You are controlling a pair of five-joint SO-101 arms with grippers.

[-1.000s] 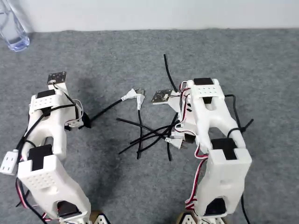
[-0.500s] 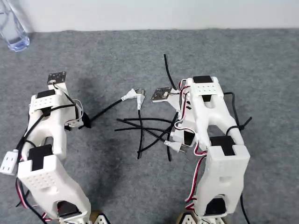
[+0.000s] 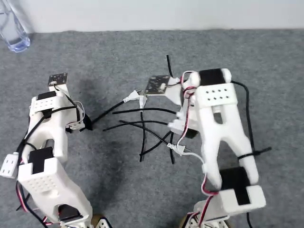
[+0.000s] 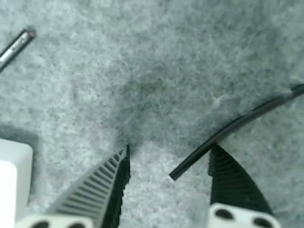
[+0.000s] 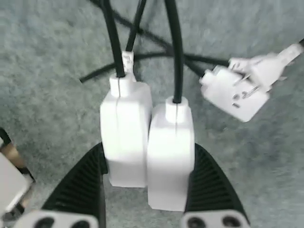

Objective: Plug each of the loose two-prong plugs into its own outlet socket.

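Between the right gripper's (image 5: 148, 151) fingers, clamped side by side, two white connector bodies (image 5: 126, 135) trailing black cords (image 5: 110, 38). Ease one free before lining up with the loose outlet socket (image 5: 235, 92) just beyond. Farther off, left gripper (image 4: 171, 153) spread wide astride a black cable end (image 4: 190, 164).

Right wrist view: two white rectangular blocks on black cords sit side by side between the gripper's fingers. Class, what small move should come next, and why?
Probably set the pair down and open, so one can be re-gripped alone. The right gripper clamps both white rectangular blocks together; neither can be lined up by itself with the loose white connector lying nearby.
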